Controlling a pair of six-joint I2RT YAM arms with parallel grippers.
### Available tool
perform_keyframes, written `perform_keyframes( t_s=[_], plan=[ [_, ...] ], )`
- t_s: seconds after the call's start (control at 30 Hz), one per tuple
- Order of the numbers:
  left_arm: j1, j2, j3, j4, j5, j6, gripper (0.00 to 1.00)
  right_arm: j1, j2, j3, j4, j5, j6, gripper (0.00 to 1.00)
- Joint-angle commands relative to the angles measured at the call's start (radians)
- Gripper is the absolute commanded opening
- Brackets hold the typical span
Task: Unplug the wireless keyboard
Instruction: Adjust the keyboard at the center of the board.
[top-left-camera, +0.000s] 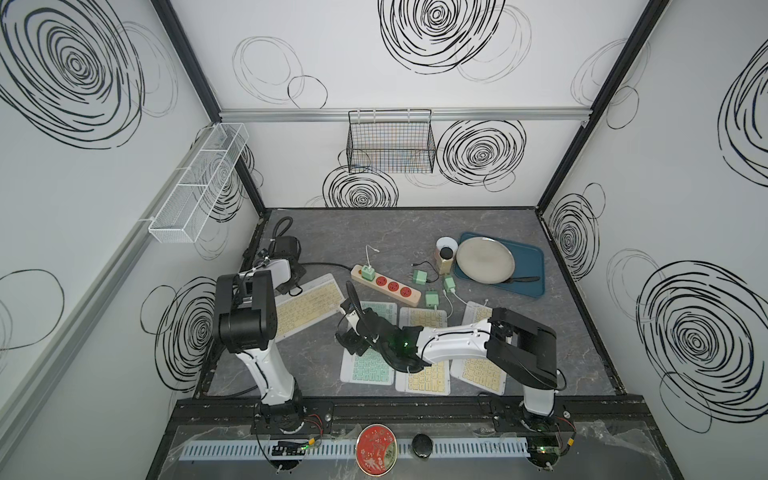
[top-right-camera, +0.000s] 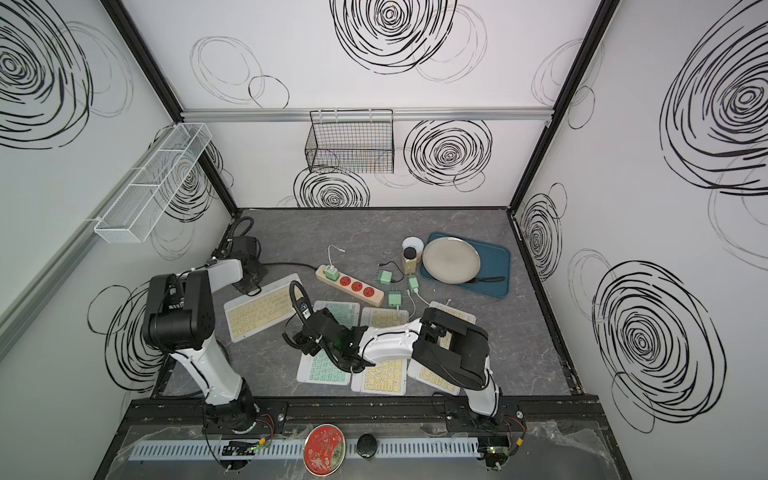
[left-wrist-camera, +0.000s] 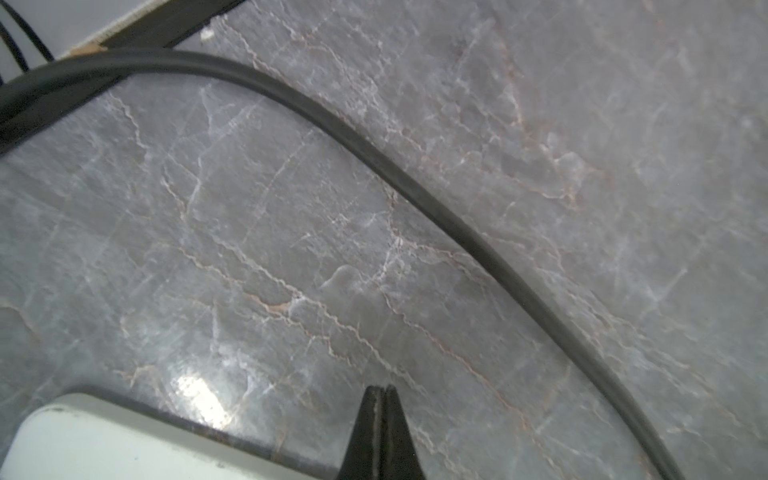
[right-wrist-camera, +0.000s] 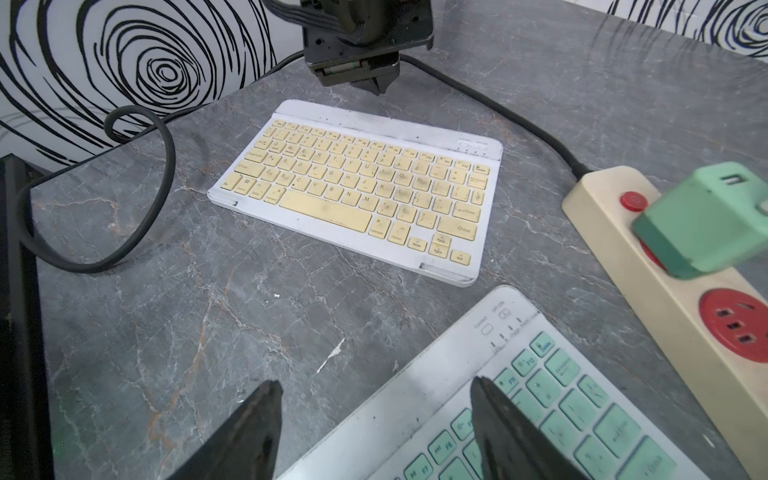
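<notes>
A white wireless keyboard with yellow keys (top-left-camera: 309, 305) (right-wrist-camera: 365, 187) lies at the left of the table, and no cable shows at it. My left gripper (top-left-camera: 292, 286) (left-wrist-camera: 379, 389) (right-wrist-camera: 376, 88) hangs just past its back edge, shut with nothing between the fingers. The keyboard's white corner (left-wrist-camera: 108, 440) shows in the left wrist view. My right gripper (top-left-camera: 344, 328) (right-wrist-camera: 374, 386) stands open over the far edge of a green-keyed keyboard (top-left-camera: 368, 357) (right-wrist-camera: 540, 399), holding nothing. A green charger (top-left-camera: 367, 273) (right-wrist-camera: 702, 220) sits plugged in the power strip (top-left-camera: 388, 286) (right-wrist-camera: 681, 299).
Two more yellow-keyed keyboards (top-left-camera: 424, 374) (top-left-camera: 482, 365) lie under my right arm. Three loose green chargers (top-left-camera: 420, 276) (top-left-camera: 449, 284) (top-left-camera: 432, 298) trail thin cables. The strip's black cord (left-wrist-camera: 415, 187) (right-wrist-camera: 498, 104) curves behind the left keyboard. A blue tray (top-left-camera: 532, 257) with a metal plate (top-left-camera: 485, 259) sits at the back right.
</notes>
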Motion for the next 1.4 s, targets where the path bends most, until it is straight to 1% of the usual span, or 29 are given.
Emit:
perform_keyframes(
  t_s=[0.0,0.1,0.2,0.3,0.5,0.7,0.97,1.1,1.23,1.37],
  plan=[
    [-0.001,0.01,0.013,-0.092,-0.045,0.022,0.0,0.015,-0.019,-0.009,0.029,0.017,0.015,0.75],
    [0.002,0.011,-0.004,-0.095,-0.022,0.022,0.0,0.017,-0.018,0.0,0.026,0.016,0.015,0.75],
    [0.005,0.02,0.0,-0.144,-0.006,0.031,0.0,0.017,-0.018,0.005,0.025,0.016,0.012,0.74],
    [0.004,0.0,-0.04,-0.139,0.024,0.04,0.0,0.019,-0.001,0.021,0.017,0.013,0.014,0.75],
    [-0.006,-0.073,-0.152,-0.092,0.086,0.048,0.0,0.011,0.143,0.152,-0.085,0.012,0.07,0.75],
    [-0.033,-0.117,-0.205,-0.082,0.069,0.035,0.0,-0.033,0.249,0.258,-0.172,-0.021,0.131,0.73],
    [-0.048,-0.172,-0.262,-0.062,0.072,0.02,0.0,-0.079,0.31,0.306,-0.217,-0.016,0.147,0.72],
    [-0.082,-0.222,-0.321,-0.053,0.061,-0.004,0.0,-0.109,0.337,0.338,-0.24,-0.006,0.147,0.72],
    [-0.138,-0.281,-0.392,-0.038,0.073,-0.036,0.0,-0.142,0.348,0.352,-0.234,-0.033,0.146,0.72],
    [-0.19,-0.327,-0.434,-0.031,0.068,-0.062,0.0,-0.161,0.359,0.376,-0.236,-0.049,0.142,0.72]
  ],
)
